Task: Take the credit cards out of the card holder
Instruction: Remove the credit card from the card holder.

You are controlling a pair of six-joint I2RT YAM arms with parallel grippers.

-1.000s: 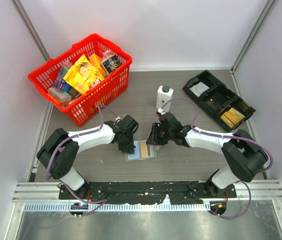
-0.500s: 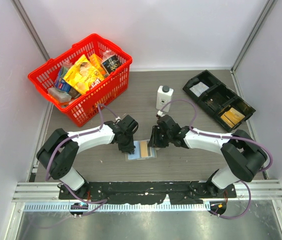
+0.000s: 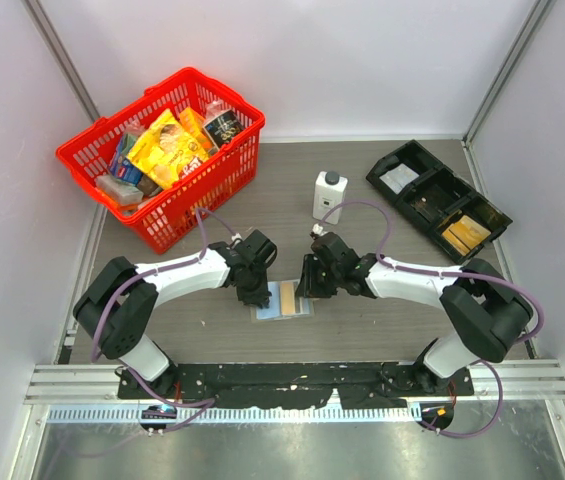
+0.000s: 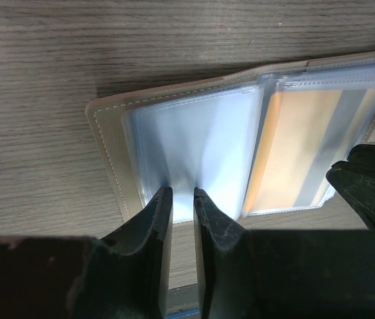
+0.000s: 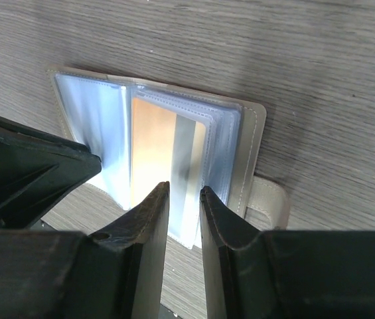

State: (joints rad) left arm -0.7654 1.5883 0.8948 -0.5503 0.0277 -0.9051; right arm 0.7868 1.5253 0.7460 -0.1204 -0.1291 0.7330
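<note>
The card holder (image 3: 284,300) lies open on the desk (image 3: 362,335), at the middle of its near edge. The left gripper (image 4: 182,193) has its jaws slightly apart over a clear sleeve (image 4: 194,139). The right gripper (image 5: 186,189) has its jaws narrowly apart, straddling the pocket with 1 orange credit card (image 5: 150,146); I cannot tell whether they grip it.

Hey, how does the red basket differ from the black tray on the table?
The red basket is tall with openwork walls and stands at the far left. The black tray is low and solid-walled, and it stands at the far right. The basket is one open bin heaped with snack packets, while the tray is split into compartments and holds little. Both are open-topped, and both sit at an angle beyond the arms.
</note>
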